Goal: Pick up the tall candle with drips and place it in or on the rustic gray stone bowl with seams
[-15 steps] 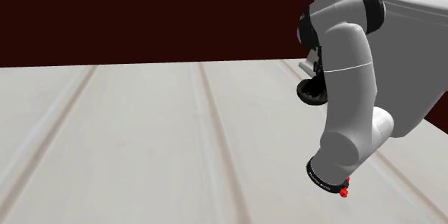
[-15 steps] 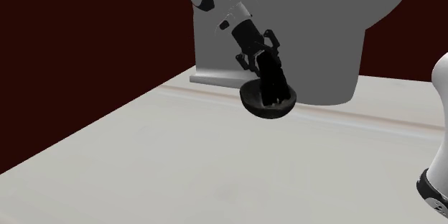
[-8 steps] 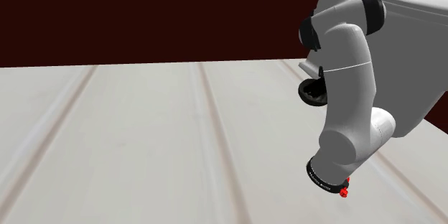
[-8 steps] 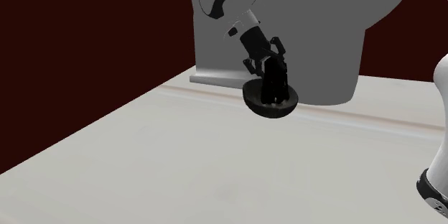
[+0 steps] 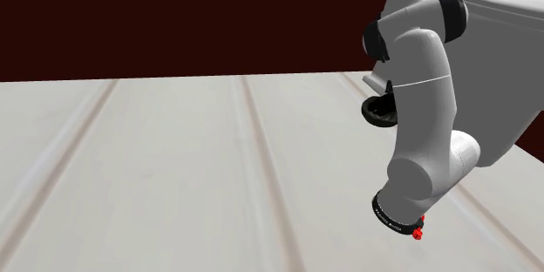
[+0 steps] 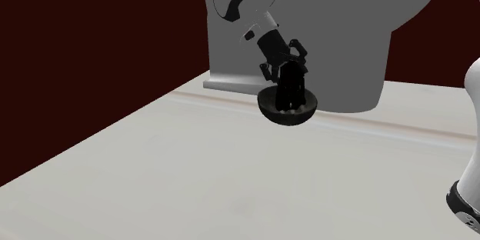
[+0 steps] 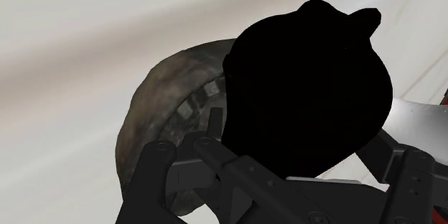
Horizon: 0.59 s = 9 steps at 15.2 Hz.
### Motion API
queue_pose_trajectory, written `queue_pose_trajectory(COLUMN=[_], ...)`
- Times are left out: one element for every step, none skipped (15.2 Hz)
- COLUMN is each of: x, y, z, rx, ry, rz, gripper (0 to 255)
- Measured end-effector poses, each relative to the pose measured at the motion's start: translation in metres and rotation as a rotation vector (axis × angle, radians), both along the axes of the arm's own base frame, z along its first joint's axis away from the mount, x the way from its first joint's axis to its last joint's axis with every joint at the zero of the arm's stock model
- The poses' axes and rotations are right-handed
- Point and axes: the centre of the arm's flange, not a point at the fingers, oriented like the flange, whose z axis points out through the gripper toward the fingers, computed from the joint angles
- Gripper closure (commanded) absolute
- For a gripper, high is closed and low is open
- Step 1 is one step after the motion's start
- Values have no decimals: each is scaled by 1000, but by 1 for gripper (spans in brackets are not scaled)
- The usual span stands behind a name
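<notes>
My arm [image 5: 423, 131] is smooth, rounded white tubing broken by dark joints [image 5: 377, 39], and a black ring [image 5: 392, 215] with tiny white lettering circles one link, next to a small red knob [image 5: 418, 234]. My end effector [image 6: 290, 105] is all black and boxy, with hinged bars, below a short white cuff [image 6: 261, 21].

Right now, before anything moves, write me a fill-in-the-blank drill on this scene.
The gripper reaches down into the dark ___.
In the wrist view, the candle is drawn pure ___.
The arm has ___ links with dark joints.
Missing words: bowl; black; white.
</notes>
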Motion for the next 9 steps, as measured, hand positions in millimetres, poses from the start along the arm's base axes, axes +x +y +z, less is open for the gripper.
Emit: queue_pose_trajectory(x=[0, 0, 0, 2, 8, 16, 19, 20, 20], y=[0, 0, 0, -2, -6, -13, -15, -15, -16], z=[0, 0, 0, 4, 5, 5, 6, 5, 6], rx=[0, 1, 1, 1, 11, 24, 33, 45, 48], ry=[0, 0, 0, 0, 4, 7, 11, 14, 15], rz=[0, 0, 0, 0, 0, 5, 3, 1, 4], gripper=[0, 0, 0, 0, 0, 0, 0, 0, 0])
